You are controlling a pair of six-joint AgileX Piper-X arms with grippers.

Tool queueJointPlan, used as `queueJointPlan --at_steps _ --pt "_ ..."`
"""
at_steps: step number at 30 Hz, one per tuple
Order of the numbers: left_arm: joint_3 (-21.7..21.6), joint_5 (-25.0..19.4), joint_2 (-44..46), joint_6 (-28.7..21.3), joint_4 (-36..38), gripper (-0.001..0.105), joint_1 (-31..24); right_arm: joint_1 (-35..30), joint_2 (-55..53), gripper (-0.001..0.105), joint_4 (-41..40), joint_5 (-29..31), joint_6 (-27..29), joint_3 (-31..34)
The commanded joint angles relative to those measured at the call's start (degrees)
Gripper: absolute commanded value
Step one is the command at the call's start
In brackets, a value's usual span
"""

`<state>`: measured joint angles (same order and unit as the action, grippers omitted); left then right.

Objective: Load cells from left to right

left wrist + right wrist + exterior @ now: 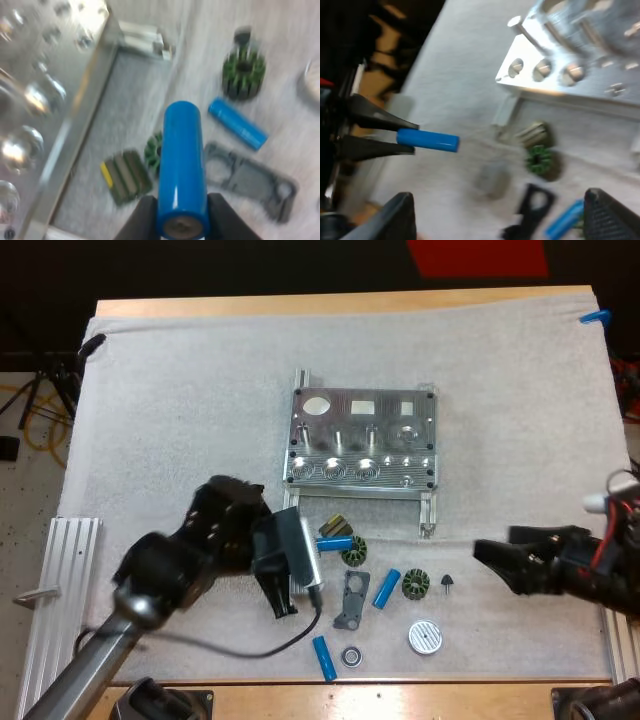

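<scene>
The metal fixture (360, 440) stands mid-mat, its row of round sockets along the near edge (555, 70). My left gripper (318, 546) hovers just in front of it, shut on a blue cylinder (336, 543) (181, 170) that sticks out past its fingertips (222, 220) over a green toothed ring (154, 152). The right wrist view shows that same held cylinder (427, 140). Two more blue cylinders (386, 588) (324, 657) lie loose on the mat. My right gripper (485, 558) (505, 220) is raised high at the right, open and holding nothing.
Small parts lie in front of the fixture: two green toothed rings (355, 552) (416, 585), a dark flat plate (350, 602), a black cone (447, 583), a silver disc (424, 637), a small bearing (351, 655). A ribbed aluminium rail (68, 590) lies at the left.
</scene>
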<state>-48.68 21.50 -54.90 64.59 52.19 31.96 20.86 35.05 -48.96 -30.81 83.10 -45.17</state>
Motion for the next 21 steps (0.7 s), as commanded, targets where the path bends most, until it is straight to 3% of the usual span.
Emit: queueJointPlan --at_steps 1,5,11,14,21 --pt "-0.30 2.11 2.69 1.55 -0.14 0.000 0.33 0.08 2.01 0.067 4.08 -6.23 -3.58 0.70" --pt "-0.30 5.20 8.08 5.21 -0.93 0.000 0.33 0.08 8.51 0.067 12.99 -19.15 -8.51 1.61" --pt "-0.30 11.48 11.35 11.18 -7.62 0.000 0.33 0.08 15.71 0.067 24.48 -29.99 -13.23 1.58" --pt "-0.30 12.21 11.33 13.96 -11.73 0.000 0.33 0.08 18.79 0.062 30.91 -35.39 -16.35 1.58" --pt "-0.30 14.34 11.33 15.48 -17.45 0.000 0.33 4.26 22.71 0.046 42.06 -38.06 -22.47 1.58"
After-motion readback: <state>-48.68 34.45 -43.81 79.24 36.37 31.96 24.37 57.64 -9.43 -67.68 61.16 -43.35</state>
